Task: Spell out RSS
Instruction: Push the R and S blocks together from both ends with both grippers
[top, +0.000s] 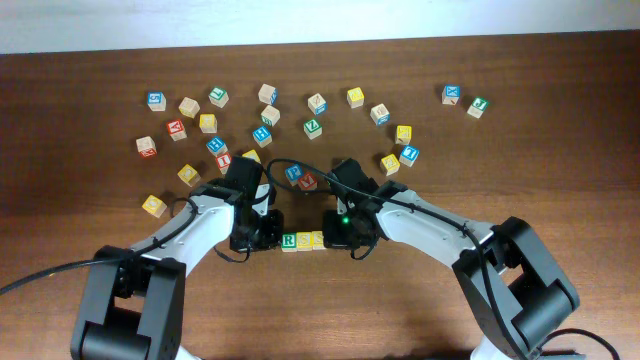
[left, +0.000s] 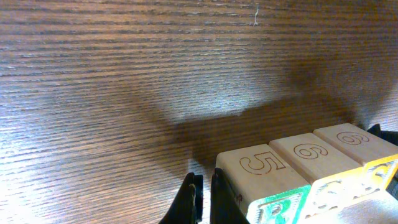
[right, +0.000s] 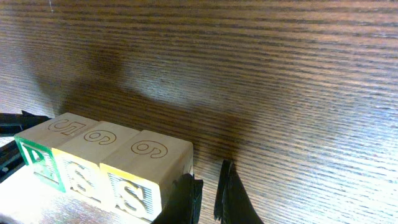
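Three cubes stand touching in a row at the table's middle: the green-framed R cube (top: 289, 241), then two yellow S cubes (top: 304, 241) (top: 317, 239). My left gripper (top: 264, 232) is at the row's left end, its fingers (left: 202, 200) nearly together and empty, one finger against the R cube (left: 261, 171). My right gripper (top: 340, 235) is at the row's right end, its fingers (right: 208, 196) nearly together and empty, one finger against the end S cube (right: 146, 165). The middle S cube (right: 93, 152) and the R cube (right: 43, 140) show beyond it.
Several other letter cubes lie scattered across the far half of the table, from a yellow one (top: 153, 205) at the left to a green one (top: 477, 106) at the right. A blue cube (top: 294, 172) and a red cube (top: 308, 181) lie just behind the row.
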